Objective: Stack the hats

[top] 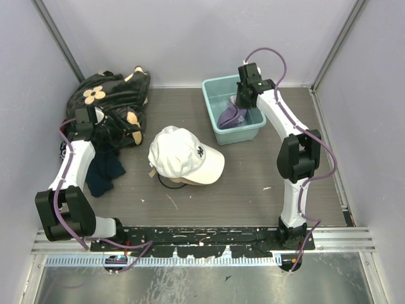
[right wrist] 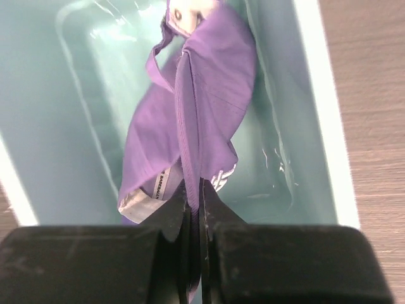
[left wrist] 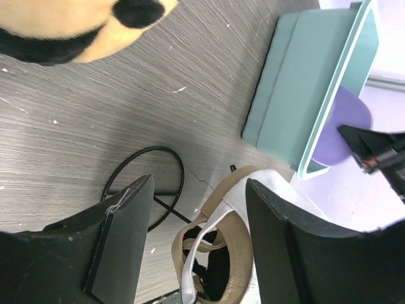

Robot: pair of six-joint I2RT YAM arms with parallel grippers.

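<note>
Right tool (right wrist: 193,190), purple cap (right wrist: 209,95), bin walls (right wrist: 313,95)

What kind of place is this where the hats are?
Probably a robot test booth, not a home: plain pale walls box in one small table, and the left arm and right arm are bolted to a metal rail at its edge.

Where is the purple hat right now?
In the top view the purple hat lies inside the teal bin at back right, beyond the white hat, with the right gripper shut on its fabric.
</note>
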